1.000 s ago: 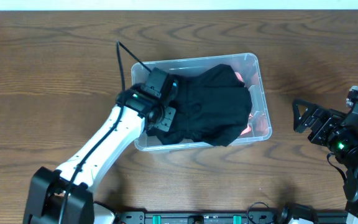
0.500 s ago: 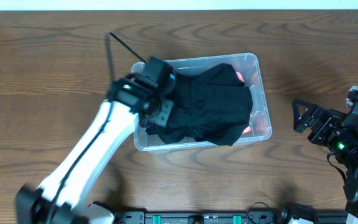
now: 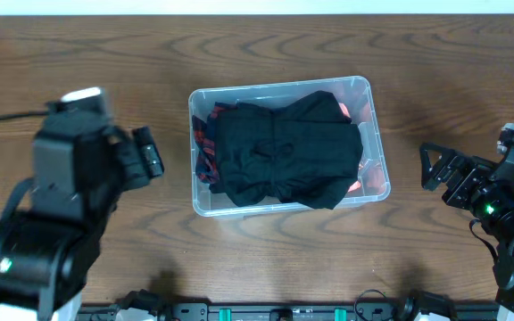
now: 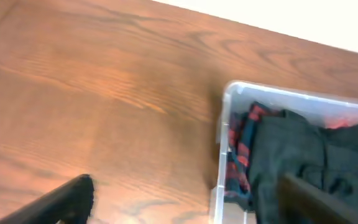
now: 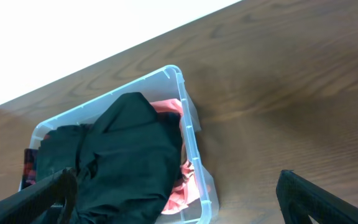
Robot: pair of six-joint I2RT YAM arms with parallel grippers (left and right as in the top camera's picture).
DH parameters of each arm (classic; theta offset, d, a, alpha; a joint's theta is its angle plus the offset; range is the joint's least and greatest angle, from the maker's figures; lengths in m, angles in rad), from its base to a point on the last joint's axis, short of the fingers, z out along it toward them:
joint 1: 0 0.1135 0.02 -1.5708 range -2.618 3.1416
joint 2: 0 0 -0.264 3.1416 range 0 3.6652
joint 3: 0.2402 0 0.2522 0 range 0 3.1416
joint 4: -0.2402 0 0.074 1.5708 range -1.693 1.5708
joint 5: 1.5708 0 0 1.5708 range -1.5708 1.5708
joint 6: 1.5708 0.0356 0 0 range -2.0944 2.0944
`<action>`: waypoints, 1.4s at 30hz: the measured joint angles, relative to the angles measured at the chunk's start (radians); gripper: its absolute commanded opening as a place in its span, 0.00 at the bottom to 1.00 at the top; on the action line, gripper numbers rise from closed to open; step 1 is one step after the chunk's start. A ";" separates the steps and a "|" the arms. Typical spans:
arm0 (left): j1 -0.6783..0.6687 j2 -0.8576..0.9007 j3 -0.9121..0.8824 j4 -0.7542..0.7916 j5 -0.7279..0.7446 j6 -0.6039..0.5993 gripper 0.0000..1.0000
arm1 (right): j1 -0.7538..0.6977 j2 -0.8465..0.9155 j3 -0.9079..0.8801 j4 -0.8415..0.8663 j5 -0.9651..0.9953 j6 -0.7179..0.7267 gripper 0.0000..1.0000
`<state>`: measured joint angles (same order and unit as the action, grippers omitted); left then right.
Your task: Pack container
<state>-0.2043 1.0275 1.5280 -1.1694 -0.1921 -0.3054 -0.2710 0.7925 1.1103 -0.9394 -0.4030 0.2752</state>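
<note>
Overhead view is showing the large clear rectangular plastic container [image 3: 377, 143] sitting mid-table on the brown wood-grain table [image 3: 78, 53], between the two arms. A crumpled black fabric garment [image 3: 284, 152] is filling most of it. A red plaid cloth [image 3: 203, 147] is peeking out at the left end and a coral-pink cloth [image 3: 375, 176] at the right end.

The left gripper [image 3: 147, 153] is hanging near the container's left side, apart from it, with jaws spread wide and nothing between them. The right gripper [image 3: 428, 167] is sitting well to the right, jaws also gaping and holding nothing.

Packing is looking nearly finished. The black garment seems to be bulging, and its front edge may be lying on the near rim. Doing this well is probably meaning a straight-down press on the middle of the mound, then tucking any overhang inward without dragging the light bin.

Left wrist view is showing the plaid cloth tucked against the left wall, under the black garment. Right wrist view is showing the pink cloth under the black one, and the mound's height against the rim, which the overhead is flattening. Only the overhead is showing both arms at once.
</note>
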 measured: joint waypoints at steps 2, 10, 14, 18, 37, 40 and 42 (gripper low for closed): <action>0.021 -0.024 0.000 -0.015 -0.008 -0.015 0.98 | 0.000 0.000 0.000 0.000 0.000 0.000 0.99; 0.037 -0.069 0.000 -0.068 -0.022 -0.039 0.98 | 0.000 0.000 0.000 0.000 0.000 0.000 0.99; 0.037 -0.062 0.000 -0.068 -0.022 -0.040 0.98 | 0.000 0.000 0.000 0.000 0.000 0.000 0.99; 0.037 -0.059 -0.001 -0.069 -0.022 -0.040 0.98 | 0.000 0.000 0.000 0.000 0.000 0.000 0.99; 0.038 -0.059 -0.002 -0.069 -0.022 -0.042 0.98 | 0.252 -0.280 -0.083 0.020 0.286 -0.011 0.99; 0.038 -0.059 -0.002 -0.070 -0.023 -0.042 0.98 | 0.290 -0.409 -0.185 0.064 0.342 -0.016 0.99; 0.038 -0.059 -0.003 -0.069 -0.024 -0.042 0.98 | 0.295 -0.481 -0.282 0.103 0.367 -0.016 0.99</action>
<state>-0.1661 0.9688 1.5253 -1.2388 -0.2165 -0.3477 0.0238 0.3119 0.8284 -0.8364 -0.0360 0.2592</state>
